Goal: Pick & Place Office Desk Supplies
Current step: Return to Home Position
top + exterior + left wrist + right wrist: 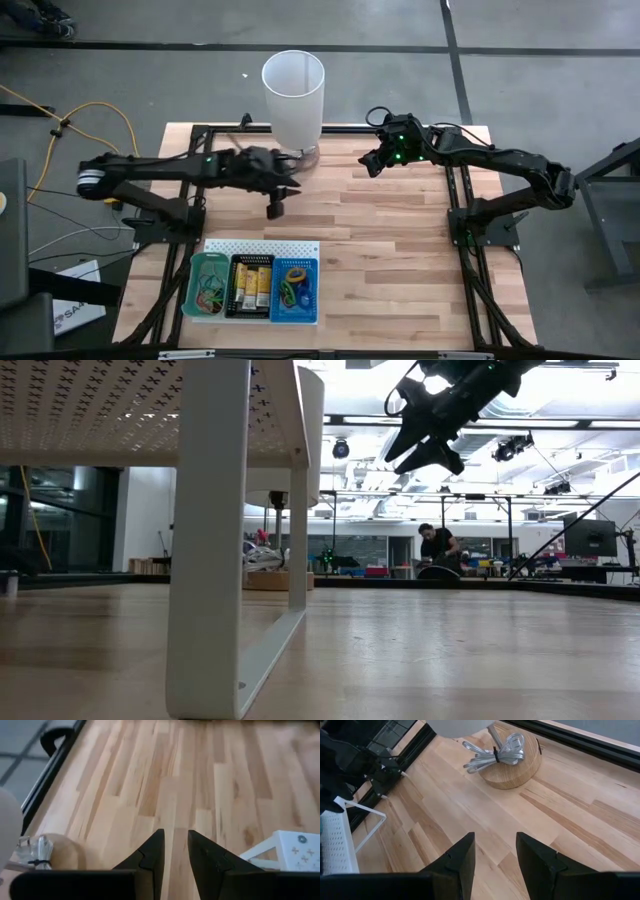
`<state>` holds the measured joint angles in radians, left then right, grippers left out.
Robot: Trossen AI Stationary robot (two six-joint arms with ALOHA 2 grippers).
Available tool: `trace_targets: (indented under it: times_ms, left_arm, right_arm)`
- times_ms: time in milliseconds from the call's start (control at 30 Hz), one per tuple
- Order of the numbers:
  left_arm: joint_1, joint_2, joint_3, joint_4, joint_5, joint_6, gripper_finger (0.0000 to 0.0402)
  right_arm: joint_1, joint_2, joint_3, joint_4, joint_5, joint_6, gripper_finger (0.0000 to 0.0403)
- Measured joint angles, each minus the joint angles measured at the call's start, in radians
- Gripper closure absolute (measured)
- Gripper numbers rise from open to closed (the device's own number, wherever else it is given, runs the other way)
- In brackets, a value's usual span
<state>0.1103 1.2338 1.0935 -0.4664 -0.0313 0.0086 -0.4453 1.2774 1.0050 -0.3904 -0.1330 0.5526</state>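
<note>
The office desk supplies lie in three small trays on a white perforated board (260,246) near the table's front left: coloured loops in a green tray (208,285), yellow-orange packets in a black tray (251,286), more loops in a blue tray (295,290). My left gripper (275,207) hangs above bare wood just beyond the board; its fingers (175,836) stand a little apart with nothing between them. My right gripper (368,163) hovers farther back and to the right, open (495,839) and empty, well above the table (428,452).
A tall white cylinder (293,92) stands at the far middle on a round wooden base (512,767) with a tied silver cord (495,751). The board's white leg (205,560) rises close to the low camera. Bare wood (400,260) spreads across the middle and right.
</note>
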Motion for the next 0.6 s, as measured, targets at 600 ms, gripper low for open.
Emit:
trace_targets:
  times_ms: [600]
  left_arm:
    - [0.054, -0.45, -0.552, 0.401, 0.017, 0.002, 0.0322]
  right_arm:
    - [0.0, 0.0, 0.0, 0.006, 0.0, 0.0, 0.0272]
